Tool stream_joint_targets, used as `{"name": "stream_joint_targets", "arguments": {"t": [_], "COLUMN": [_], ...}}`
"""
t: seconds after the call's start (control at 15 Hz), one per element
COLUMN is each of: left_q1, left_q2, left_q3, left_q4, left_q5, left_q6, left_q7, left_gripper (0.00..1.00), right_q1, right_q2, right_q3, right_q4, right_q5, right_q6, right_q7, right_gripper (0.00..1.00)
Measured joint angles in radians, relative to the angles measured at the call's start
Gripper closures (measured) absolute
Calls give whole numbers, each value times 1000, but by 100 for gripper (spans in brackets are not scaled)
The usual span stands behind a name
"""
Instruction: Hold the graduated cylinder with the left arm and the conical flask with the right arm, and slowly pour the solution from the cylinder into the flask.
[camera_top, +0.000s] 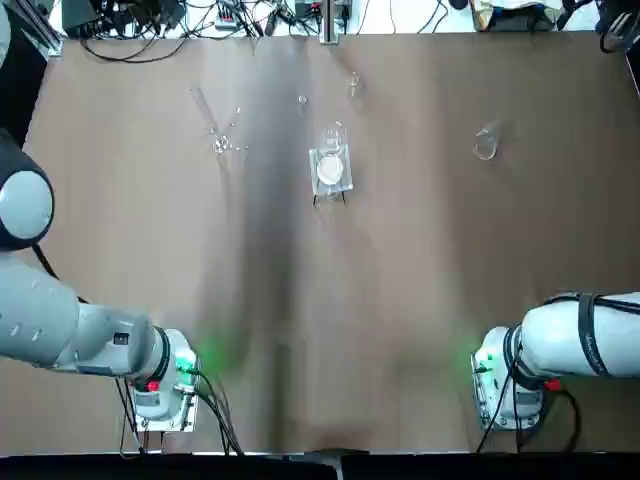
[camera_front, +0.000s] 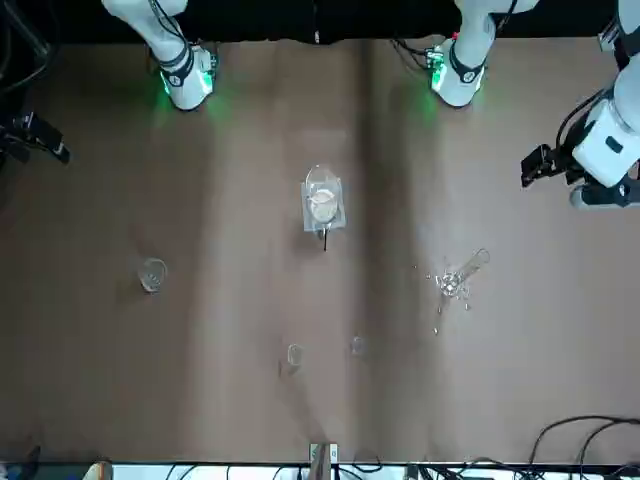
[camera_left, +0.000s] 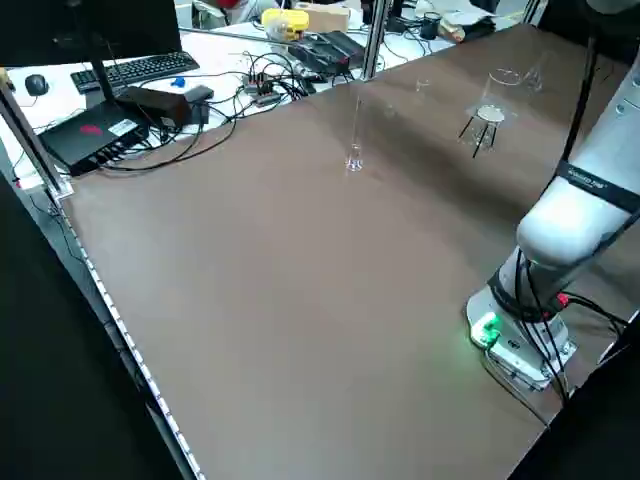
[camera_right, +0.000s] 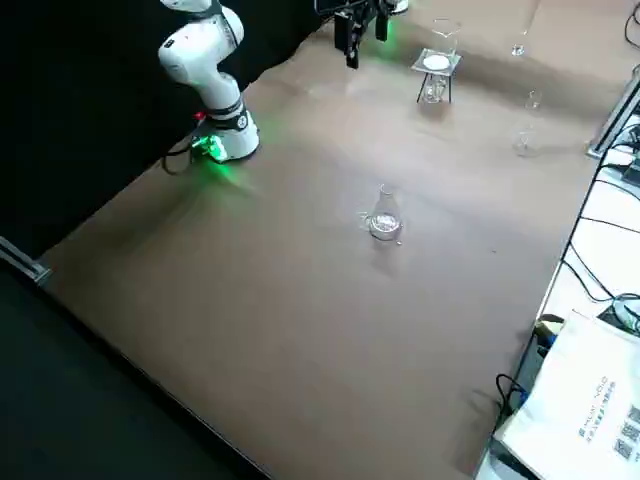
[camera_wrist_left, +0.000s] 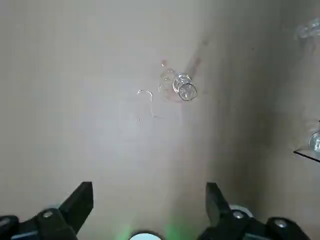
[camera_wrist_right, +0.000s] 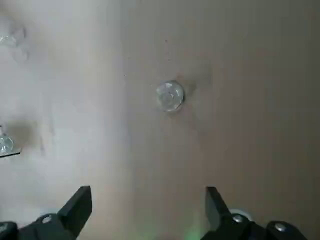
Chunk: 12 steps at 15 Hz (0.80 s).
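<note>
The graduated cylinder (camera_top: 215, 128) stands upright on the brown worktop (camera_top: 400, 280), on the robot's left and toward the far edge, with nothing touching it; in the left side view it shows as a thin clear tube on a small foot (camera_left: 354, 140), and the left wrist view looks down its open mouth (camera_wrist_left: 185, 90); the conical flask (camera_top: 485, 143) stands alone on the robot's right at about the same depth, well apart from the cylinder, its cone body and narrow neck plain in the right side view (camera_right: 384, 218); between them, near the middle of the worktop, a short beaker on a white square stand (camera_top: 331, 165) sits by itself, with two tiny glass pieces (camera_top: 302, 100) beyond it toward the far edge; the left gripper (camera_wrist_left: 149, 197) hangs high above the worktop, jaws spread wide and holding nothing, the cylinder well below and ahead of it; the right gripper (camera_wrist_right: 148, 200) hangs likewise over its own side, jaws wide apart and empty, the flask (camera_wrist_right: 170, 95) far beneath it.
</note>
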Motion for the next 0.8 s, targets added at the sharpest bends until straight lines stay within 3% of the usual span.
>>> {"name": "stream_joint_targets", "arguments": {"t": [0.4, 0.67, 0.8], "left_q1": [0, 19, 46], "left_q2": [6, 56, 71], "left_q3": [0, 7, 7], "left_q4": [0, 0, 0], "left_q5": [1, 1, -13], "left_q6": [10, 102, 142], "left_q7": [6, 36, 147], "left_gripper": [1, 1, 1], "right_q1": [-3, -4, -4], "right_q2": [-23, -36, -35], "right_q3": [-4, -5, -4], "right_q4": [-15, -29, -31], "right_q5": [-1, 0, 0], "right_q6": [-10, -12, -9], "right_q7": [0, 0, -22], "right_gripper": [0, 0, 0]}}
